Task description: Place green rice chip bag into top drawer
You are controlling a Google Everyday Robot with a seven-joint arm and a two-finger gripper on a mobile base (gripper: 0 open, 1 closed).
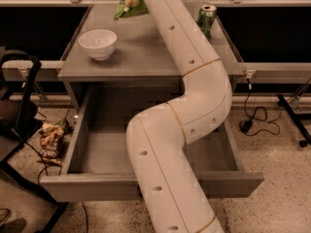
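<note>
The green rice chip bag (130, 8) shows at the far edge of the grey table top (146, 57), left of my white arm (194, 72), its upper part cut off by the picture's top edge. My gripper is at that top edge, at the arm's end, holding the bag, and is partly in view. The bag hangs in the air above the table. The top drawer (74, 144) under the table top is pulled wide open. My arm crosses over its middle and hides its front handle.
A white bowl (98, 42) stands on the table's left. A green drink can (207, 17) stands at the back right. A brown-and-orange snack bag (50, 142) lies on the floor left of the drawer, by a black frame (19, 106). Cables (252, 120) lie at right.
</note>
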